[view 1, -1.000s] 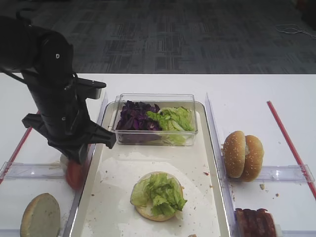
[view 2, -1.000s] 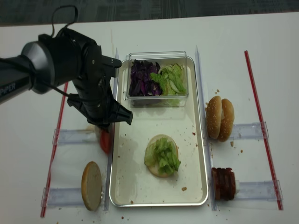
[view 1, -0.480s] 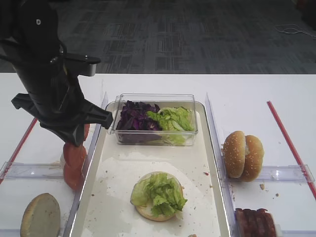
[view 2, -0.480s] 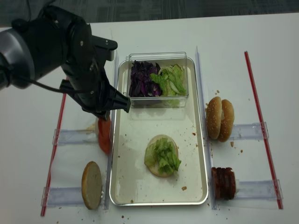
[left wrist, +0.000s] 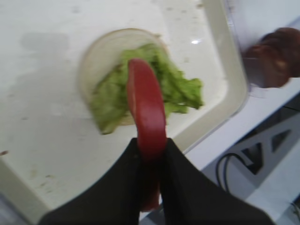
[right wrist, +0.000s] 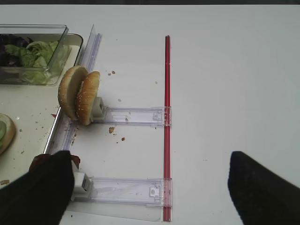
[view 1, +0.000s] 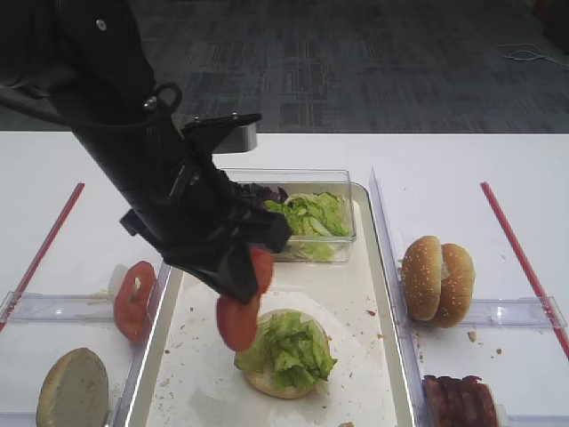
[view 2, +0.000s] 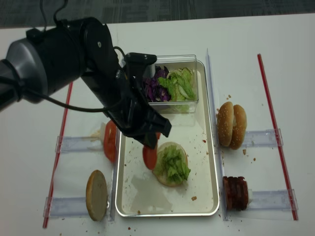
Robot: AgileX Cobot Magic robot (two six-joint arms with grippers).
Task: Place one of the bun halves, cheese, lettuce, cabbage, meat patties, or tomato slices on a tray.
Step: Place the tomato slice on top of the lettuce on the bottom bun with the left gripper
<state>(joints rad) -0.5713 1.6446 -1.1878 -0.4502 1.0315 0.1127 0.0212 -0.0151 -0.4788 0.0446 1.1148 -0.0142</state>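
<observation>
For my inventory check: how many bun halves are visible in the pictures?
4. One bun half lies on the tray under lettuce, one stands left of the tray, and two stand together on the right. Others may be hidden.

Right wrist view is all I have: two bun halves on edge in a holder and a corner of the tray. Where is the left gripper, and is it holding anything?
Observer: The left gripper is over the tray, shut on a tomato slice.
Operator: Where is that slice relative to the bun on the tray?
Observer: It hangs on edge just above the lettuce on the bun half, toward its left side, not yet laid down.
Operator: Any more tomato?
Observer: Yes, other tomato slices stand in a holder left of the tray.
</observation>
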